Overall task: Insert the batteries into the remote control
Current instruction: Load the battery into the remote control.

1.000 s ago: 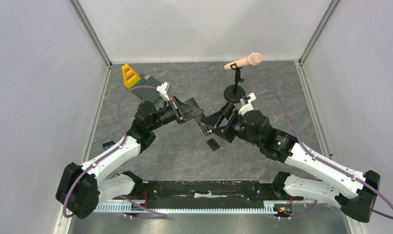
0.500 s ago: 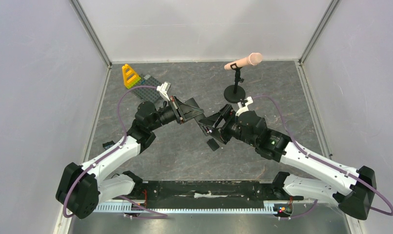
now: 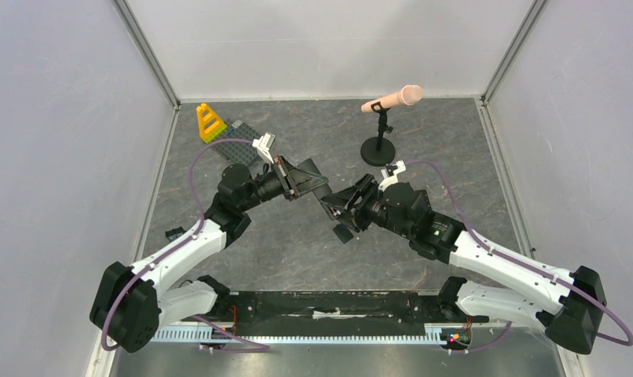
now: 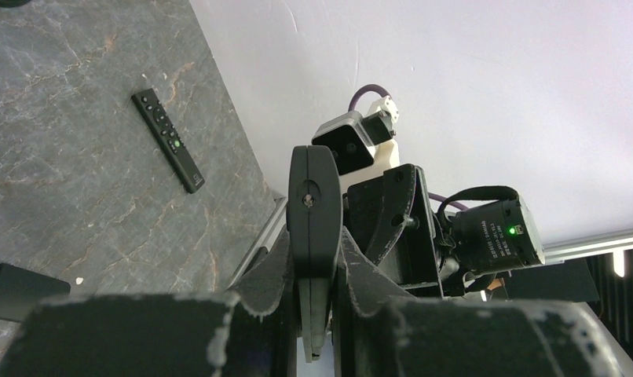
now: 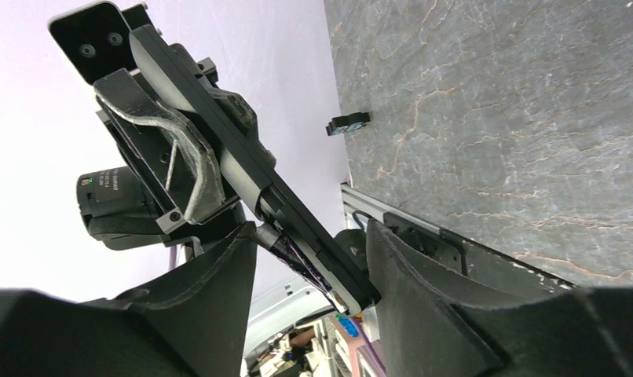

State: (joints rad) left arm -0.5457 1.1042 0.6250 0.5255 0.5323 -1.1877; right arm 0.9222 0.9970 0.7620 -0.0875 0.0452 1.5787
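My left gripper (image 3: 320, 191) is shut on the slim black remote control (image 3: 329, 204) and holds it above the table; the left wrist view shows it edge-on (image 4: 313, 188) between my fingers (image 4: 278, 271). My right gripper (image 3: 348, 203) is open, its fingers either side of the remote's free end (image 5: 313, 236). The battery compartment is open there, and a dark cell (image 5: 294, 251) lies in it. The small black cover (image 3: 342, 232) lies on the table just below the remote. No other batteries show.
A black remote with buttons (image 4: 168, 140) lies on the table. A microphone on a round stand (image 3: 378, 145) is behind my right gripper. A grey brick plate (image 3: 239, 137) with a yellow piece (image 3: 210, 122) is at the back left. A small black object (image 3: 173, 233) lies by the left wall.
My right arm has moved left, bringing its open fingers around the remote's free end. My left arm and the remote have stayed in place.
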